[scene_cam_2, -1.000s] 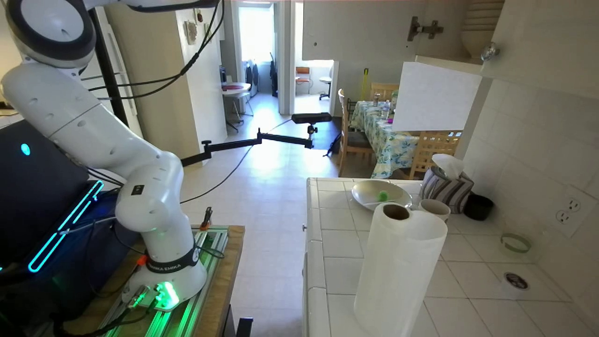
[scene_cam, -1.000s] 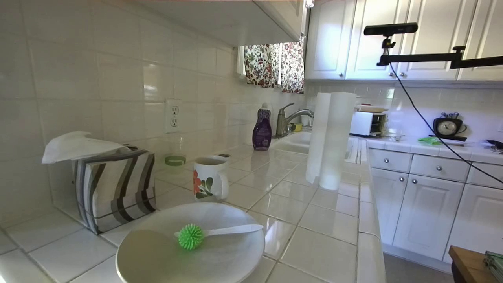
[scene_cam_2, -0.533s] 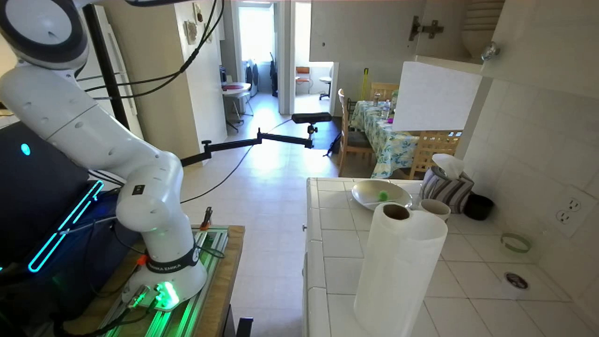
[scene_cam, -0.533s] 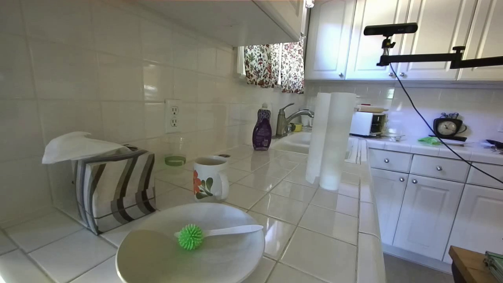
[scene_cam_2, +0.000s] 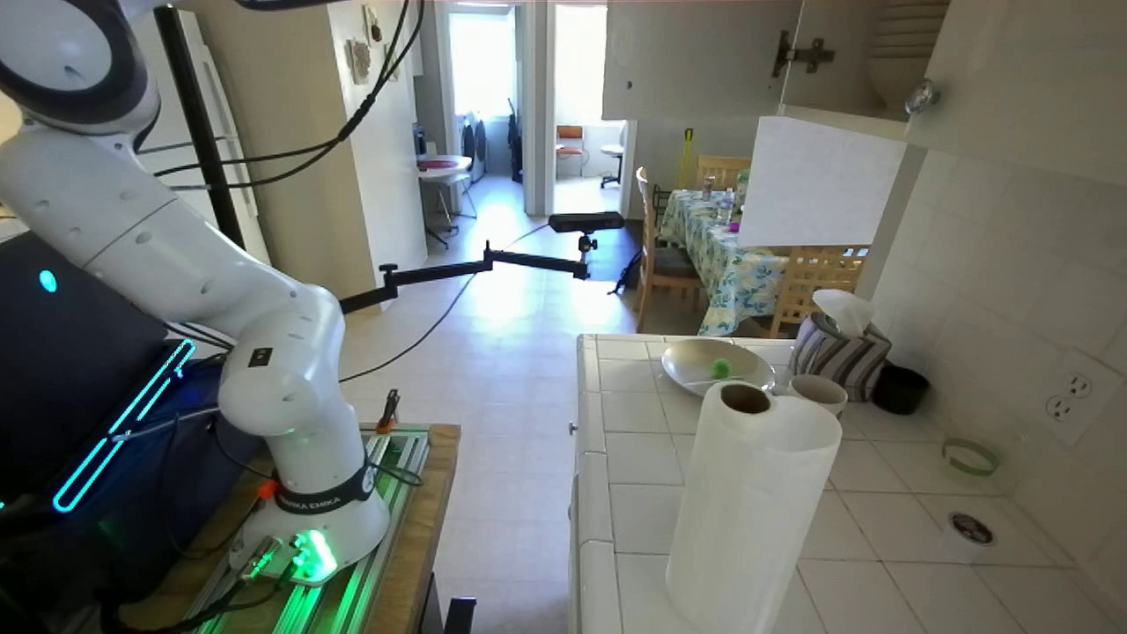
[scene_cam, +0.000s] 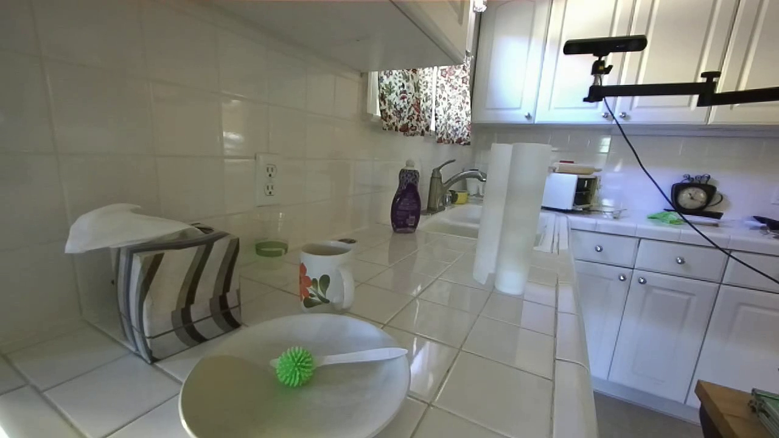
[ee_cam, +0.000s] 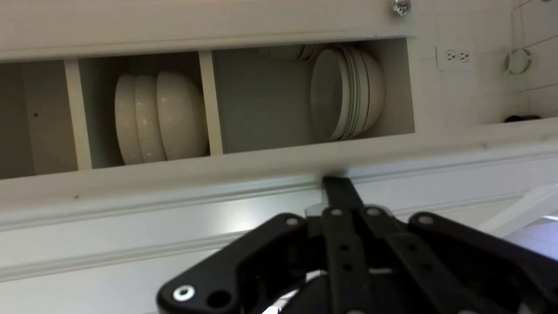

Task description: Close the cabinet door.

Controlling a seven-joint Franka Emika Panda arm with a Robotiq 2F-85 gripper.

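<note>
Counter (scene_cam: 487,377): white tile; runs along the tiled wall (scene_cam: 201,134) in both exterior views;
Robot arm (scene_cam_2: 264,308): white, mounted apart from the counter; its upper end leaves an exterior view at the top;
Cabinet (ee_cam: 261,102): above the counter; in the wrist view, bowls (ee_cam: 183,117) sit in one compartment, a stack of dishes (ee_cam: 348,93) in the next;
Cabinet door (scene_cam_2: 696,62): ajar; stands out on its hinge (scene_cam_2: 817,55), high up, inner face showing in an exterior view;
Gripper (ee_cam: 338,185): black fingers drawn together, nothing held between them; in the wrist view the tips are at the door's panelled outer face, close to its edge, and look to be touching it;
Paper-towel roll (scene_cam_2: 757,502): white; upright on the counter;
Shallow bowl (scene_cam: 341,401): pale; on the counter, apart from the roll;
Tissue box (scene_cam: 182,286): striped; just beside the bowl, a white tissue (scene_cam: 128,226) out of its top;
Soap bottle (scene_cam: 406,204): purple; upright near the faucet (scene_cam: 436,191);
Mug (scene_cam: 322,277): flower design on its side; near the shallow bowl and the tissue box;
Brush (scene_cam: 296,367): green bristle ball, white handle; lying in the shallow bowl
</note>
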